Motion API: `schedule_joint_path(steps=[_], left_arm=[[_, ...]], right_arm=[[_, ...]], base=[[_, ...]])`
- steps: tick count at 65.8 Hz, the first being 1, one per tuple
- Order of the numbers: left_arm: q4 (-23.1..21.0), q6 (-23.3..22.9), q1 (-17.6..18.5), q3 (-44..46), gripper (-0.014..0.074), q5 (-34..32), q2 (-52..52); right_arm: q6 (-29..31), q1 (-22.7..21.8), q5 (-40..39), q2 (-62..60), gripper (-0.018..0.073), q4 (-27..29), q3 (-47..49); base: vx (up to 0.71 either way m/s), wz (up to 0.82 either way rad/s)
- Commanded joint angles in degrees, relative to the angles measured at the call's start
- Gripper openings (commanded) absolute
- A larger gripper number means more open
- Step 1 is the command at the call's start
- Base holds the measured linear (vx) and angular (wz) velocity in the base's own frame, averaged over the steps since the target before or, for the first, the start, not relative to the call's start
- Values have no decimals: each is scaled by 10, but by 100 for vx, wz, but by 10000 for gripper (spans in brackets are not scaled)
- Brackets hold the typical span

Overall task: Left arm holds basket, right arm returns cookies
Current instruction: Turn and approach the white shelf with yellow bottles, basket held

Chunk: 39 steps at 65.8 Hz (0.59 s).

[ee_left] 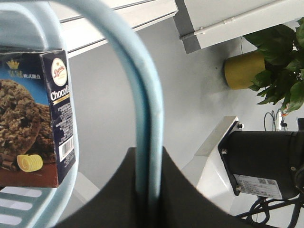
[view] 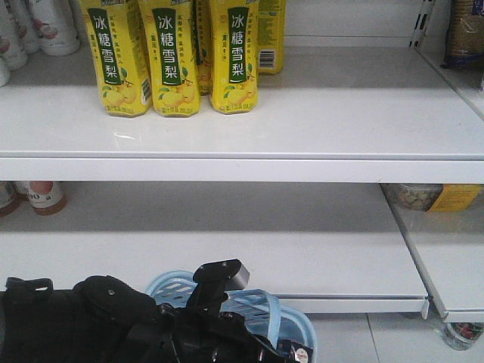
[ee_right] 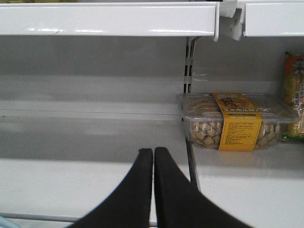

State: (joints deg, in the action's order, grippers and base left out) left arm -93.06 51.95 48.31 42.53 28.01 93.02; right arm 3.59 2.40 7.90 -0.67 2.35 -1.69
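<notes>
White shelves point(ee_right: 90, 142) face the pressed-together right tool point(ee_right: 153, 164); left tool point(ee_left: 148, 192) pinches the pale-blue plastic basket handle point(ee_left: 145, 95), dark navy rectangular cookie carton point(ee_left: 35, 118) just beside.

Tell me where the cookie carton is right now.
In the left wrist view the cookie carton sits at far left inside the light-blue basket, just left of its strap handle.

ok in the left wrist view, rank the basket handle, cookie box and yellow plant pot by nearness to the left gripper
From the left gripper:
1. basket handle, clamped in it, centre.
2. cookie box, just beyond, left side.
3. yellow plant pot, far background, upper right.
</notes>
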Motion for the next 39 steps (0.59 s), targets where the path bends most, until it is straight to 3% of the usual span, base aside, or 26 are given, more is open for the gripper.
schedule_joint_path(steps=[1, 39], left_arm=[[-18, 4, 3, 15, -6, 23, -26], [-18, 4, 3, 15, -6, 23, -26]], right_arm=[[-2, 0, -41, -5, -8, 0, 1], [-2, 0, -41, -5, -8, 0, 1]], base=[[2, 1], [0, 0]])
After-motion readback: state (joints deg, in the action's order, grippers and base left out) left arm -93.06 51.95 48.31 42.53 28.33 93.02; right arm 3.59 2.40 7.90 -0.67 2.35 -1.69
